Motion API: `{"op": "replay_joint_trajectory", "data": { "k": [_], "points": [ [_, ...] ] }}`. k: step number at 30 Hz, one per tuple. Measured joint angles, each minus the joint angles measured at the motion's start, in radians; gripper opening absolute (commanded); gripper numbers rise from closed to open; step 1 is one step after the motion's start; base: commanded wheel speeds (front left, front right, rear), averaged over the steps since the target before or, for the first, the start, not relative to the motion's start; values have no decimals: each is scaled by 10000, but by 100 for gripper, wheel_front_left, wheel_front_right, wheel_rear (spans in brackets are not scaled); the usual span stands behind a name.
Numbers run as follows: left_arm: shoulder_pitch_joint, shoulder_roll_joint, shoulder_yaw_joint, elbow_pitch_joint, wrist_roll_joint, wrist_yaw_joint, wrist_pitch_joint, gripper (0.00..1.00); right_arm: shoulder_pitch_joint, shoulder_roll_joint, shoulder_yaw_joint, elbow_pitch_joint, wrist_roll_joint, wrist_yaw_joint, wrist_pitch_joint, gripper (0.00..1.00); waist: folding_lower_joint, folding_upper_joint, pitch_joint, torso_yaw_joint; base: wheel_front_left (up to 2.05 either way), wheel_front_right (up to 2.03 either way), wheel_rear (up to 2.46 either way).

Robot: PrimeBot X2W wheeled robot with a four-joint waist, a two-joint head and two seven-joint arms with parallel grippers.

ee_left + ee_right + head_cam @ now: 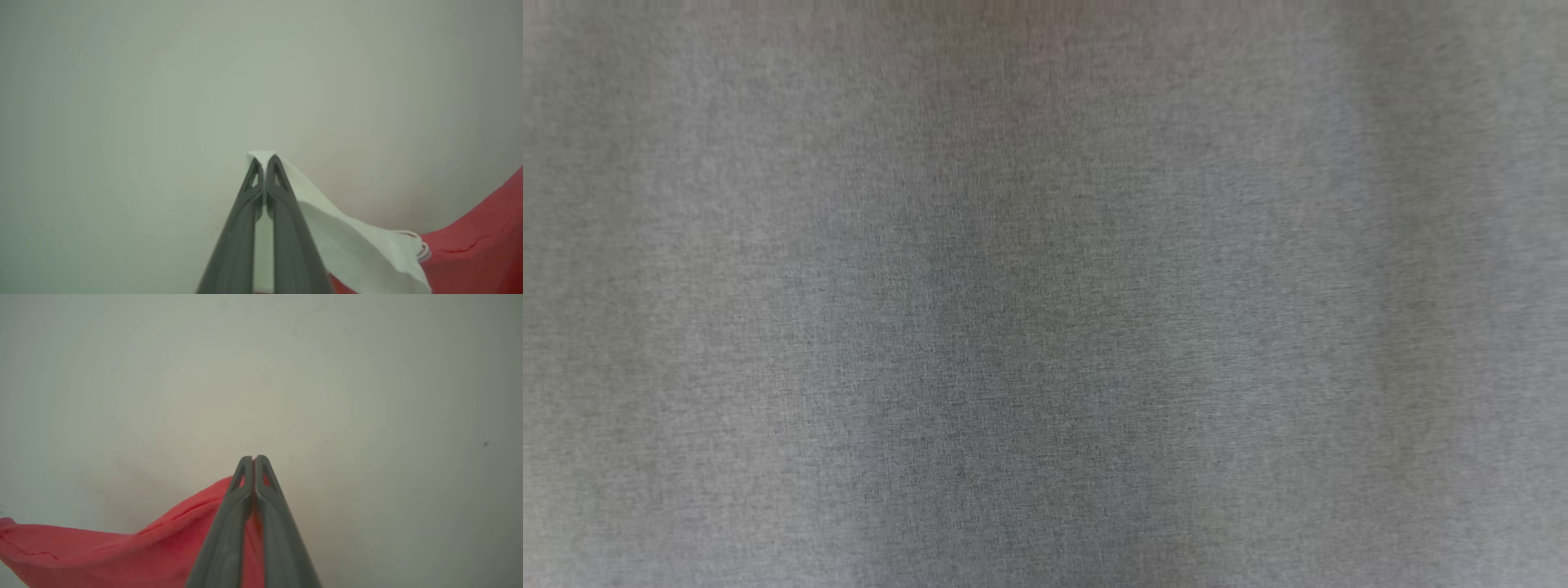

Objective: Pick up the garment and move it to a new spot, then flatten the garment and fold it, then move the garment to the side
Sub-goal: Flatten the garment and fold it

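The red garment point(102, 547) is strung between both arms. The right arm's jaws are pressed together on its red edge, with the cloth running off leftward, and the left arm's jaws are clamped on a white corner point(355, 241), with the red body trailing rightward. Its long axis therefore lies left to right between the two grips, with neither arm nearer. The pale surface point(261, 375) beyond is probably the wall, though the blurred head view leaves the cloth's height unclear.
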Motion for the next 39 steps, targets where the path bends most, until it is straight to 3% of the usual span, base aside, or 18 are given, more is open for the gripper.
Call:
{"op": "replay_joint_trajectory", "data": {
  "k": [3,8,14,18,21,28,31,39],
  "points": [
    [891,257,27,-562,-393,0,-192,0,908,-163,213,-619,514,0,-236,0,-1,-1,-271,-63,0,0,0],
    [2988,426,773,-1708,-1131,104,-399,0,3002,-957,543,-1778,1386,0,-635,0,-1,-1,-831,-92,0,0,0],
    [6668,541,2389,-4284,-1267,986,-428,0,5982,-1726,817,-3279,2305,0,-1147,0,-2,-2,-1585,-90,0,0,0],
    [9335,313,3221,-6326,-685,1714,-426,0,8206,-2276,619,-4138,2794,0,-1377,0,-3,-2,-2077,-8,0,0,0],
    [11144,261,3392,-7526,-159,1910,-428,0,9664,-2546,466,-4684,2761,0,-1415,0,-3,-2,-2417,92,0,0,0],
    [14477,401,2688,-8581,65,2138,-428,0,12484,-2314,-988,-5517,2038,0,-1429,0,-4,-3,-3141,263,0,0,0],
    [15658,92,2978,-8650,6,2328,-428,0,13513,-2192,-1392,-5705,1536,0,-1429,0,-3,-3,-3407,318,0,0,0],
    [18461,-1124,4307,-8466,481,2219,-430,0,15658,-1804,-2282,-6067,510,0,-1429,0,-2,-3,-4037,559,0,0,0]
  ]
}}
